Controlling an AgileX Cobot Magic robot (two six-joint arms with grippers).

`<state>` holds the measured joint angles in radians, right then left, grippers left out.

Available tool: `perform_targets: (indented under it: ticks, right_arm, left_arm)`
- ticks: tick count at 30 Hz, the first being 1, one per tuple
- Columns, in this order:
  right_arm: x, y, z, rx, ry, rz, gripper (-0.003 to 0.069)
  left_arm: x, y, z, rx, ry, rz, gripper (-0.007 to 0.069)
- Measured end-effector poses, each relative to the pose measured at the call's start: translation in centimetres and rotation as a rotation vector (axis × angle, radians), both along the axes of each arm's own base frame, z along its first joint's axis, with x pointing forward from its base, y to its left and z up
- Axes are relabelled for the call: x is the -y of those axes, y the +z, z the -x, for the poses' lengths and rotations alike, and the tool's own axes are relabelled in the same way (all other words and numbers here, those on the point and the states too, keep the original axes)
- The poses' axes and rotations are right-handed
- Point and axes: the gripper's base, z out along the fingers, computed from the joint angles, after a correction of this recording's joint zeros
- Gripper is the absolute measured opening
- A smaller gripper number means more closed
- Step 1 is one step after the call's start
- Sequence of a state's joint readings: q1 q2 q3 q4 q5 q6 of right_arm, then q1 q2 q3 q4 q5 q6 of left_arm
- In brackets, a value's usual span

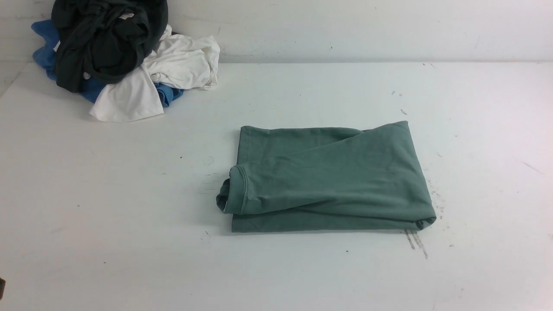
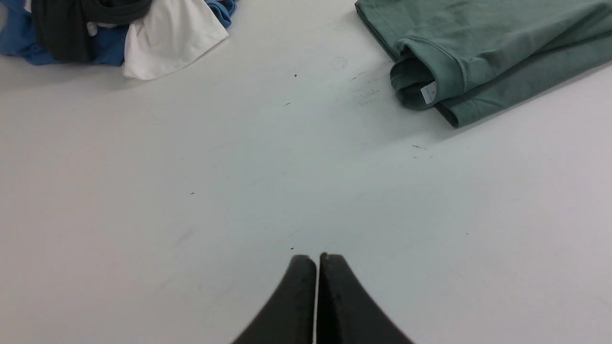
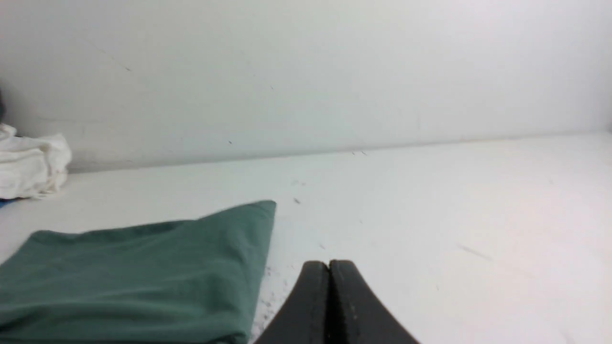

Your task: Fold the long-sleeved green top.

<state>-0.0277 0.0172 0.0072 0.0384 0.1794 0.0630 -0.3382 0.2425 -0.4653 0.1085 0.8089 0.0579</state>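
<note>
A green long-sleeved top [image 1: 328,177] lies folded into a compact rectangle near the middle of a white table [image 1: 108,207], one layer draped at a slant across the upper face. At the bundle's left end the neckband curls outward over the edge, and the left wrist view shows a small white label [image 2: 428,92] tucked inside that opening. The near right corner of the bundle sits beside a few dark scuff marks [image 1: 415,242] on the tabletop.

Neither arm touches the garment. The left gripper [image 2: 317,260] hangs over bare table well apart from the top, its two dark fingers pressed together with nothing between them. The right gripper [image 3: 329,265] is likewise clenched and empty, raised well above the table and clear of the cloth. Neither gripper shows in the front view.

At the far left corner of the table, against the white wall [image 1: 367,26], sits a loose heap of other laundry: a dark garment [image 1: 103,39] on top, a white garment [image 1: 173,69] spilling toward the table's middle, and a blue garment [image 1: 45,47] showing beneath them. The heap lies well apart from the folded top, with open tabletop between the two.
</note>
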Motion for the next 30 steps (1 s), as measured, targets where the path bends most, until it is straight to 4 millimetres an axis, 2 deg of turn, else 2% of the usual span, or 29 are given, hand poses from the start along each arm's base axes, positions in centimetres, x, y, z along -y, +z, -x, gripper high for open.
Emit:
perform_targets:
  ticks: [9,30]
  right_arm:
    - [0.4,-2.0,0.3,-0.154,-0.063,-0.032,-0.0015]
    - [0.4,-2.0,0.3,-0.163,-0.059,0.006,-0.0015]
  left_arm:
    - [0.0,0.0,0.0,0.001,0.000,0.000,-0.0007]
    - [0.0,0.0,0.0,0.001,0.000,0.000,-0.0007]
